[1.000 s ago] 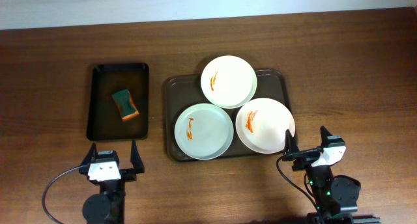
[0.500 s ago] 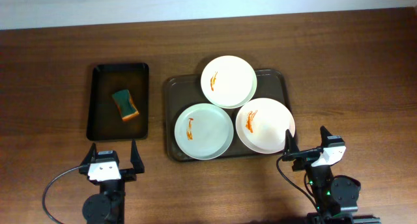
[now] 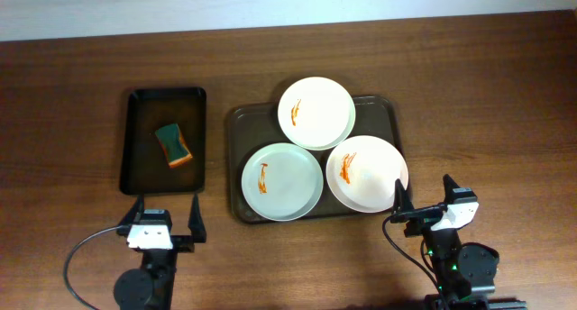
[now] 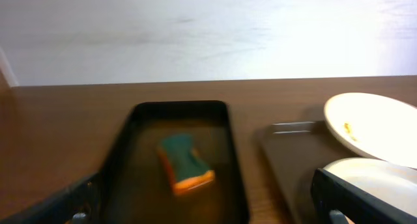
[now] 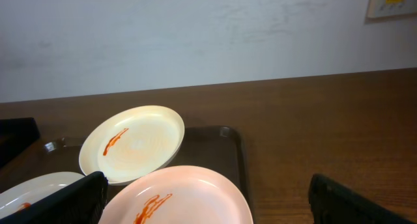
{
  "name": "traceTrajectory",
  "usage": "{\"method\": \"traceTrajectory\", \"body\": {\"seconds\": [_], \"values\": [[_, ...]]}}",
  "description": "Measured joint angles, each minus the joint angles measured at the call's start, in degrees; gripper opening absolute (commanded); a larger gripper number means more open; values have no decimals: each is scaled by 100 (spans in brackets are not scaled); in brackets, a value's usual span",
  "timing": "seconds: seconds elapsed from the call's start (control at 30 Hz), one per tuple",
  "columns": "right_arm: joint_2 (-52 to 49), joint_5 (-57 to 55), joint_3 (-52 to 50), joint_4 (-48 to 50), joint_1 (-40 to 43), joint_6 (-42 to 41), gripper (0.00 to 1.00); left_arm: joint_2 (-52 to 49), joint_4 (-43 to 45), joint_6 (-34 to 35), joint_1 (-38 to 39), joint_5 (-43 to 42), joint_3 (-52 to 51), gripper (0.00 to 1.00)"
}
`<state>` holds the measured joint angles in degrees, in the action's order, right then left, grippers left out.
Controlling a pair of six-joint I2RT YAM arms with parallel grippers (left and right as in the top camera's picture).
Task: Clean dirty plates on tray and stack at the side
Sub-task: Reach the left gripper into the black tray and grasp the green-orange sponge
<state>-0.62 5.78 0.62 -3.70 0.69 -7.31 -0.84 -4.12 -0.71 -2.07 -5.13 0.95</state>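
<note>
Three white plates lie on the dark brown tray [image 3: 243, 121], each with an orange-red smear: one at the back [image 3: 315, 112], one front left [image 3: 281, 181], one front right [image 3: 366, 173]. My left gripper [image 3: 166, 210] is open and empty, just in front of the black tray, with its fingertips [image 4: 78, 201] wide apart. My right gripper [image 3: 424, 196] is open and empty at the front right plate's near edge. The right wrist view shows the back plate [image 5: 133, 142] and the front right plate [image 5: 182, 198] between its fingers [image 5: 71, 201].
A smaller black tray [image 3: 140, 103] at the left holds a green and orange sponge [image 3: 173, 144], also in the left wrist view [image 4: 186, 162]. Bare wooden table lies around both trays. A white wall rises behind the table.
My left gripper has shifted a little to the right. The plates, the sponge and the right arm have not moved.
</note>
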Motion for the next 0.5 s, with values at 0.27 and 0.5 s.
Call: {"method": "traceTrajectory", "body": {"seconds": [0.27, 0.5], "values": [[0, 0, -2, 0, 0, 0, 98, 7, 2815, 804, -26, -5993, -39, 99], [0, 0, 0, 0, 0, -2, 98, -1550, -1869, -129, -286, -4360, 3388, 99]]}}
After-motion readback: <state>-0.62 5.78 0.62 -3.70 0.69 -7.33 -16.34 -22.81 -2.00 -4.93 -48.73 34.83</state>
